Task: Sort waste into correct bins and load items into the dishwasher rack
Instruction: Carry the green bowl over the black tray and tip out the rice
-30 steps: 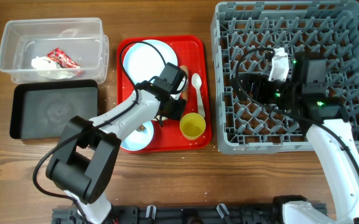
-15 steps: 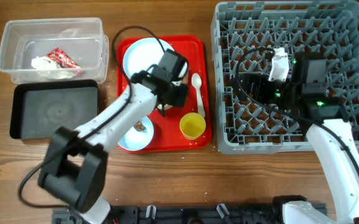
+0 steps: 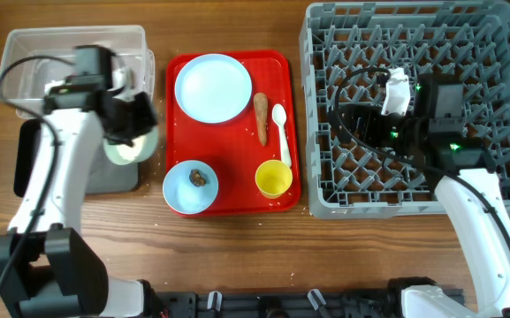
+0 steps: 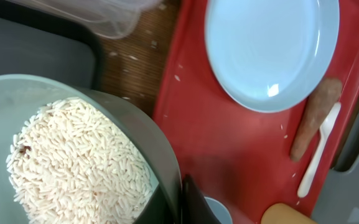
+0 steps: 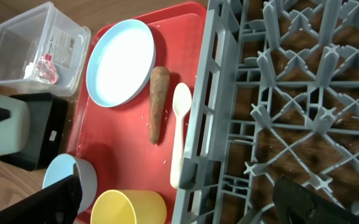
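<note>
A brown wooden worktop (image 3: 237, 256) fills the scene from above; nothing of the room beyond it shows. A flat red serving tray (image 3: 237, 163) sits at its centre, with a large grey plastic square rack (image 3: 467, 35) of upright pegs to the right.

A second ago the left arm reached over the red tray. It has since swung away to the left, taking a bowl with it. The right arm has not moved.

The left claw (image 3: 138, 131) is pinching the rim of a small pale bowl (image 4: 17, 99). It holds the bowl above the right end of a shallow black rectangular tray (image 3: 60, 163), close beside a clear plastic rectangular tub (image 3: 34, 62). The bowl carries a heap of white rice grains (image 4: 73, 162). I cannot tell whether it is tilted.

In the tub lie a crumpled red-and-white wrapper (image 5: 47, 62) and a white tissue scrap (image 5: 30, 67).

On the red tray:
- A round pale-blue plate (image 3: 212, 87) lies at the far end.
- A thin brown carrot-like stick (image 3: 261, 119) lies to the right of the plate.
- A white plastic spoon (image 3: 280, 124) lies just beside the stick.
- A small yellow cup (image 3: 273, 179) stands at the near right corner.
- A second small pale-blue bowl (image 3: 179, 199) sits at the near left and holds a small brown food lump (image 3: 198, 177).
- A few stray grains dot the red surface.

The right claw (image 5: 185, 200) hangs over the rack with its fingers spread wide, holding nothing.
</note>
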